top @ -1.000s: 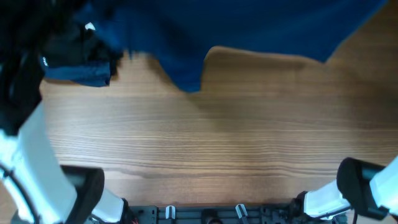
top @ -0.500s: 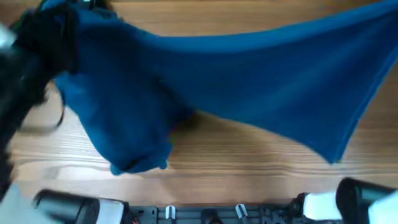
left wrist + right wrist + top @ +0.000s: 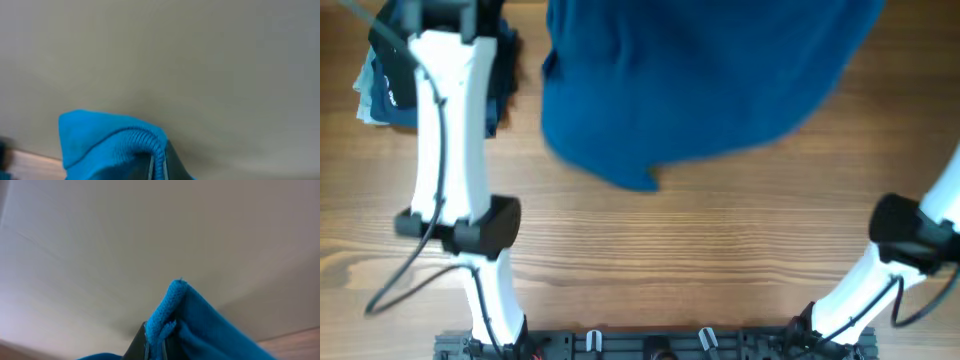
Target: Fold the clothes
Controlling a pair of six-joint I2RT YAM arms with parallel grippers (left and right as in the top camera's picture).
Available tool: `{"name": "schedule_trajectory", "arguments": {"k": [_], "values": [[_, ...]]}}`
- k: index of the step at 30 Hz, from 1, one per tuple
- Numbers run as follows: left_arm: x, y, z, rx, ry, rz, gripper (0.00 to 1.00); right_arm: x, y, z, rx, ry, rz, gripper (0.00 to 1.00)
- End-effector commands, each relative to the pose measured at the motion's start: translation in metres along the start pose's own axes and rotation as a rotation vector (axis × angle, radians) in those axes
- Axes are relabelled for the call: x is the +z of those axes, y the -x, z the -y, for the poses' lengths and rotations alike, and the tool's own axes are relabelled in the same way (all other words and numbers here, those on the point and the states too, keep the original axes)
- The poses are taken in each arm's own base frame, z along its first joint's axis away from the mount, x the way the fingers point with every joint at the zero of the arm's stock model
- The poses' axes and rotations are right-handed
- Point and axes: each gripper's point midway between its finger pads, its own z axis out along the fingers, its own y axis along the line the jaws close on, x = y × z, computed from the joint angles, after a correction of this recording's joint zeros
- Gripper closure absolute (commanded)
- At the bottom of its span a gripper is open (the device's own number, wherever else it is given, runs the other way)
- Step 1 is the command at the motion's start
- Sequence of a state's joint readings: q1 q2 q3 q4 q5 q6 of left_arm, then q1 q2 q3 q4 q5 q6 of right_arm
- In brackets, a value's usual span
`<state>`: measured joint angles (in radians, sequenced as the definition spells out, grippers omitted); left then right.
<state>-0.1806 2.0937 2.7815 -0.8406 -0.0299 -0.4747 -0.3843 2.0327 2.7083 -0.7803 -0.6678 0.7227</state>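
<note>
Here, the left pincer [image 3: 159, 167] is clenched on a ribbed edge of the blue garment [image 3: 700, 90], which is bunched just above its tips and to their left. The right pincer [image 3: 152, 347] is likewise clamped on a hem, with cloth rising above it and spreading to its right. From overhead, the garment is seen over the far part of the wooden table [image 3: 700, 260], and a folded dark stack [image 3: 388, 95] lies beside the left arm [image 3: 450, 130].

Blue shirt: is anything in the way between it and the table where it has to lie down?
Nothing visible is. The left hand and right hand pinch the blue shirt, and the table near it shows only wood. The folded dark clothes sit off to the left, apart.
</note>
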Motion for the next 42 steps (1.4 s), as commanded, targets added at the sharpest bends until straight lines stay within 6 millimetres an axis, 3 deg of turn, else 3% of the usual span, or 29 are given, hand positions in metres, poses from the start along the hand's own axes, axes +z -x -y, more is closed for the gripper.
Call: {"name": "schedule_trajectory", "arguments": {"k": [1,4,8,9,10,11,13,14,17,21,24,25,29,31,32,33,34,35,36,37,42], "values": [[-0.172,0.098,0.040,0.055,-0.078,0.238,0.96,-0.082,0.020,-0.052,-0.103,0.024,0.068,0.96],[-0.214,0.074,0.024,0.037,-0.015,0.125,0.96,-0.098,-0.001,-0.043,-0.127,-0.058,0.004,0.96],[-0.234,-0.001,-0.027,-0.029,0.204,-0.175,0.96,-0.111,-0.050,0.006,-0.087,-0.315,-0.151,0.96],[-0.232,-0.023,-0.040,-0.041,0.262,-0.265,0.96,-0.113,-0.061,0.021,-0.064,-0.393,-0.182,0.96],[-0.216,-0.047,-0.039,0.010,0.235,-0.384,0.83,-0.117,-0.078,0.036,-0.056,-0.485,-0.242,0.96],[-0.206,-0.066,-0.037,-0.010,0.222,-0.465,0.77,-0.119,-0.086,0.041,-0.063,-0.517,-0.274,0.96],[-0.191,-0.092,-0.044,-0.019,0.246,-0.564,0.78,-0.117,-0.098,0.041,-0.118,-0.525,-0.327,0.96],[-0.177,-0.117,-0.059,-0.036,0.309,-0.653,0.84,-0.115,-0.103,0.040,-0.128,-0.533,-0.338,0.96],[-0.158,-0.165,-0.089,-0.078,0.434,-0.810,0.96,-0.109,-0.111,0.038,-0.142,-0.536,-0.365,0.94],[-0.144,-0.211,-0.116,-0.108,0.543,-0.939,0.96,-0.102,-0.127,0.056,-0.131,-0.600,-0.423,0.92],[-0.135,-0.220,-0.120,-0.109,0.543,-0.950,0.95,-0.098,-0.143,0.075,-0.093,-0.634,-0.492,0.96],[-0.132,-0.222,-0.117,-0.117,0.525,-0.950,0.85,-0.096,-0.148,0.083,-0.083,-0.648,-0.512,0.96],[-0.132,-0.237,-0.088,-0.135,0.421,-1.009,0.76,-0.090,-0.161,0.111,-0.065,-0.716,-0.556,0.94],[-0.137,-0.254,-0.073,-0.106,0.392,-1.058,0.61,-0.086,-0.163,0.119,-0.063,-0.726,-0.562,0.90],[-0.139,-0.266,-0.067,-0.085,0.383,-1.086,0.44,-0.087,-0.162,0.124,-0.065,-0.754,-0.556,0.90],[-0.141,-0.280,-0.061,-0.062,0.375,-1.118,0.33,-0.090,-0.161,0.130,-0.061,-0.794,-0.544,0.82],[-0.142,-0.296,-0.055,-0.040,0.361,-1.150,0.24,-0.093,-0.158,0.137,-0.065,-0.838,-0.533,0.64],[-0.142,-0.314,-0.049,-0.017,0.345,-1.182,0.15,-0.095,-0.157,0.141,-0.072,-0.862,-0.529,0.31],[-0.141,-0.333,-0.045,0.003,0.329,-1.207,0.11,-0.096,-0.156,0.143,-0.077,-0.873,-0.527,0.09],[-0.139,-0.351,-0.044,0.011,0.328,-1.225,0.09,-0.096,-0.156,0.143,-0.077,-0.876,-0.527,0.01],[-0.133,-0.430,-0.033,-0.049,0.202,-1.354,0.10,-0.096,-0.156,0.143,-0.075,-0.877,-0.528,0.01]]}}
